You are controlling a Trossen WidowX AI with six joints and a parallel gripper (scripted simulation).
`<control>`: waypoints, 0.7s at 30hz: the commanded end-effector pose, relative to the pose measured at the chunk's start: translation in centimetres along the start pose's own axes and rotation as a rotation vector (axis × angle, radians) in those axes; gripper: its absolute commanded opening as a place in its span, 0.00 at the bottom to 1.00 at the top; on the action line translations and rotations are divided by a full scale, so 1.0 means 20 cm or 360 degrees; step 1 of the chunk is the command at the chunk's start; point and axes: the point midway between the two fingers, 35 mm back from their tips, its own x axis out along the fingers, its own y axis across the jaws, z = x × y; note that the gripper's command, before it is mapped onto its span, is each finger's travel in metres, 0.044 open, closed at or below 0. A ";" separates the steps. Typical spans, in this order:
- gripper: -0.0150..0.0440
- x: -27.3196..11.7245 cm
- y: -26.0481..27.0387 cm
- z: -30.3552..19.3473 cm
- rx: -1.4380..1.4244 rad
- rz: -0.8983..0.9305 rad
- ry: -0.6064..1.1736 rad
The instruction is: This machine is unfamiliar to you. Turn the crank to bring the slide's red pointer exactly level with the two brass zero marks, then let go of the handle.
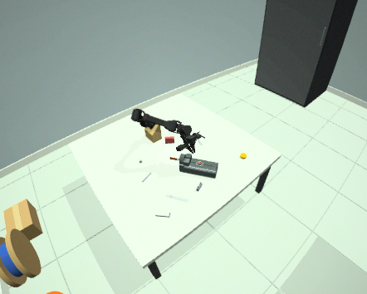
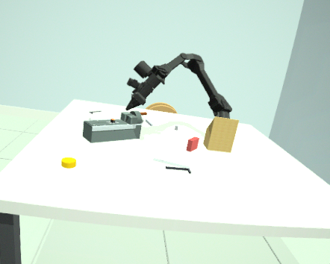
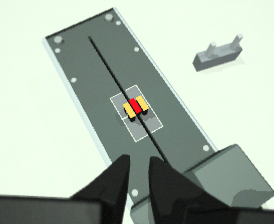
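The grey machine [image 1: 203,168] [image 2: 101,132] [image 3: 88,65] lies on the white table [image 1: 112,166]. In the wrist view its slide's red pointer [image 3: 134,106] sits between the two brass marks [image 3: 128,110] [image 3: 142,103], level with them. The crank housing [image 1: 185,159] [image 2: 131,116] [image 3: 233,175] stands at the machine's near end, with an orange-brown handle [image 1: 172,158] [image 2: 142,112] sticking out beside it. My gripper [image 1: 183,149] [image 2: 131,108] [image 3: 139,163] points down just above and beside the housing. Its fingers are nearly together with a thin gap, and I see nothing between them. The handle is hidden in the wrist view.
A red block [image 1: 169,139] [image 2: 192,144] and a wooden box [image 1: 154,134] [image 2: 222,134] stand near the arm's base. A yellow disc [image 1: 243,155] [image 2: 69,162], a grey bracket [image 3: 220,52] [image 1: 199,187] and a hex key [image 1: 163,215] lie on the table. A dark cabinet [image 1: 303,46] stands far off.
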 end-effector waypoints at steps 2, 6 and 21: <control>0.25 0.00 0.00 0.00 0.0000 0.0000 0.0000; 0.25 0.00 0.00 0.00 0.0000 0.0000 0.0000; 0.34 0.00 0.00 0.00 0.0000 0.0001 0.0000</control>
